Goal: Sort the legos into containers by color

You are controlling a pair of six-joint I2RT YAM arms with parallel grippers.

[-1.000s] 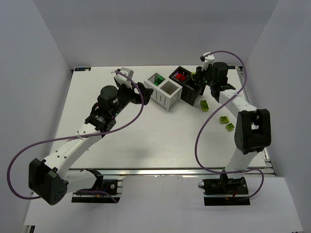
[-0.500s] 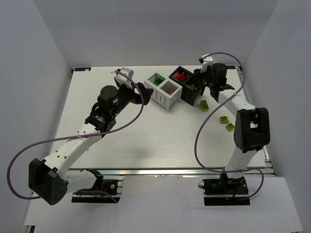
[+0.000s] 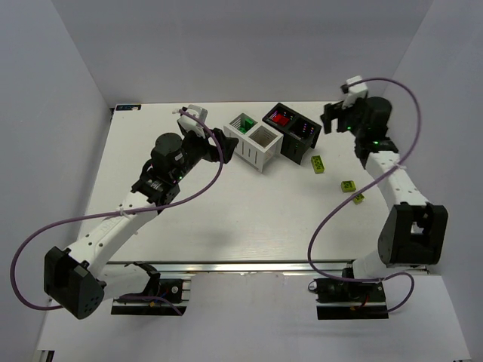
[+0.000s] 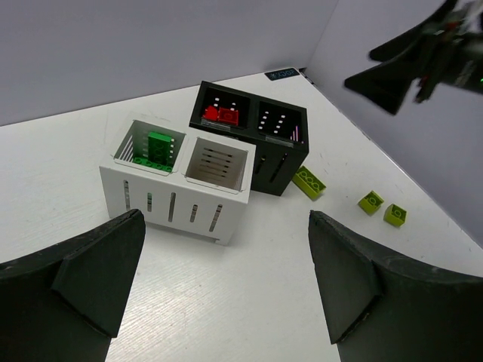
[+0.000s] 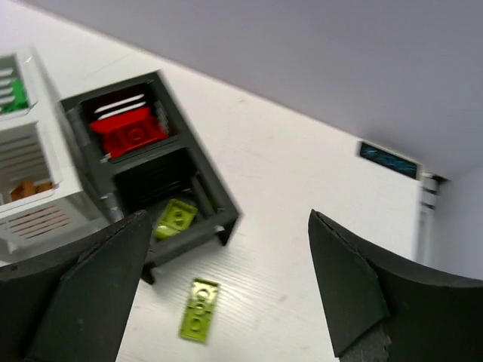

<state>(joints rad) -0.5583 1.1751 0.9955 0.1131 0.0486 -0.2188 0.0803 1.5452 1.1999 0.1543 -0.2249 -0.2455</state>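
Loose stock: three yellow-green studded plastic bricks [image 3: 318, 164] on white table [image 3: 226, 215], at four to five o'clock from black slotted two-cell bin [image 3: 293, 149]. Probably light, rigid, slick-sided; best pinched across flat side walls, not studs.
Binned: red brick [image 5: 132, 132] and yellow-green brick [image 5: 175, 219] in black bin; green brick [image 4: 155, 143] in white slotted bin [image 4: 173, 204].
Left gripper [image 4: 226, 294], right gripper [image 5: 226, 302]: jaws spread wide, empty.

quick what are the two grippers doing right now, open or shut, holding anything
left gripper: open, holding nothing
right gripper: open, holding nothing
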